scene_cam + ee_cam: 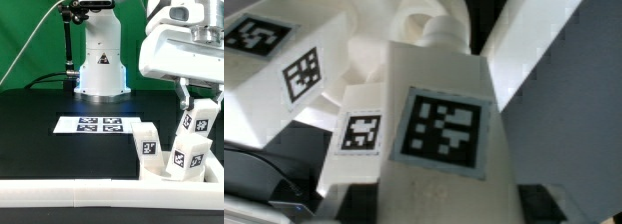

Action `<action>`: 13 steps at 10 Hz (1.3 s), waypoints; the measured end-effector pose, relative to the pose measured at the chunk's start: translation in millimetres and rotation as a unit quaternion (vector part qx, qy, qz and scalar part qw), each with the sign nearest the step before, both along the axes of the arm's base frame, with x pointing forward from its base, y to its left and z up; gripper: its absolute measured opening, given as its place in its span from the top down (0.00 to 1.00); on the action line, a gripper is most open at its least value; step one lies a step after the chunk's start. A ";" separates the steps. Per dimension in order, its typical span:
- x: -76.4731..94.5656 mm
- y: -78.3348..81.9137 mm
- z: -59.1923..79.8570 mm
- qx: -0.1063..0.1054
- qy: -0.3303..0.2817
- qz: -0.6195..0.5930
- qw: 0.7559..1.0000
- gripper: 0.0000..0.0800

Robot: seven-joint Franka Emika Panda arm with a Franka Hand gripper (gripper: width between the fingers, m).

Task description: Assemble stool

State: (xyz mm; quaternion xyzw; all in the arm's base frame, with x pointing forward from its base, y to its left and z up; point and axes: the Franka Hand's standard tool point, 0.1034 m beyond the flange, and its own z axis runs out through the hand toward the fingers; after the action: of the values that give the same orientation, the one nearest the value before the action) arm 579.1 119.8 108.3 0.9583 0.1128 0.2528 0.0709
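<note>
Exterior view: gripper (199, 100) clamping tilted leg (198, 120) at exterior view's right; grip contact partly hiding.
Others: second leg (188, 156), third leg (148, 141) standing just beside.
Base: seat (162, 172) edge merging w/ rail (70, 190), unclear.

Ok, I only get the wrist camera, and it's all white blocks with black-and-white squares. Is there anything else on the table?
Observer: Yes. The marker board lies flat on the black table, to the exterior view's left of the stool leg in the gripper.
Operator: Anything along the front edge?
Observer: A long white rail runs along the table's near edge.
</note>
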 end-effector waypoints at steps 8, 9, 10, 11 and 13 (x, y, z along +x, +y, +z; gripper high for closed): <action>5.0 -10.9 2.2 -0.006 0.000 0.000 1.000 0.59; 6.9 -9.4 3.9 -0.005 -0.002 0.001 1.000 0.59; 5.9 -7.6 2.9 -0.004 -0.001 0.002 1.000 0.59; 4.9 -7.5 1.9 -0.005 -0.001 0.002 1.000 0.59; 0.7 -10.3 -1.9 -0.006 0.001 0.001 1.000 0.59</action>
State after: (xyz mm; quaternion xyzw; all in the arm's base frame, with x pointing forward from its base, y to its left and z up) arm 579.8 109.5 106.5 0.9579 0.1158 0.2512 0.0766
